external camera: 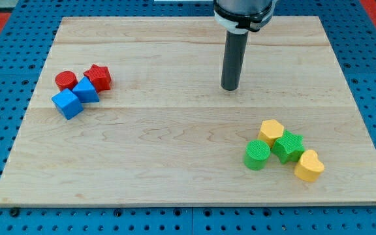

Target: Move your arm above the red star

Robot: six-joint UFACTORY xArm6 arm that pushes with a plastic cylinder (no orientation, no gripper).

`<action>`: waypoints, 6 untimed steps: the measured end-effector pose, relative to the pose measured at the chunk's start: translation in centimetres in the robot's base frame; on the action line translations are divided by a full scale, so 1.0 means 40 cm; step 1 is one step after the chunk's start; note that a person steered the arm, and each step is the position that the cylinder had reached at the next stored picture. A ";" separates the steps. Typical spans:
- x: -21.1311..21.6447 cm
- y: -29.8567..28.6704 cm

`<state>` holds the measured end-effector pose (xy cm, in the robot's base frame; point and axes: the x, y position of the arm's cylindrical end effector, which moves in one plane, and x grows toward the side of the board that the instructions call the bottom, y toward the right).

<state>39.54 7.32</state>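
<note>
The red star (98, 76) lies at the view's left on the wooden board (175, 150), in a cluster with a red round block (65, 80) and two blue blocks (85, 89) (67, 104). My tip (230, 87) rests on the board near the top middle, far to the right of the red star and level with it. It touches no block.
At the view's lower right sit a yellow hexagon block (271, 131), a green star-like block (288, 146), a green round block (256, 155) and a yellow heart block (309, 165). A blue pegboard (5, 78) surrounds the board.
</note>
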 end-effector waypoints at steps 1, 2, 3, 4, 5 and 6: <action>0.000 0.000; -0.008 0.028; -0.009 0.214; 0.033 0.321; -0.015 0.144; -0.090 -0.049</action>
<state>35.95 5.34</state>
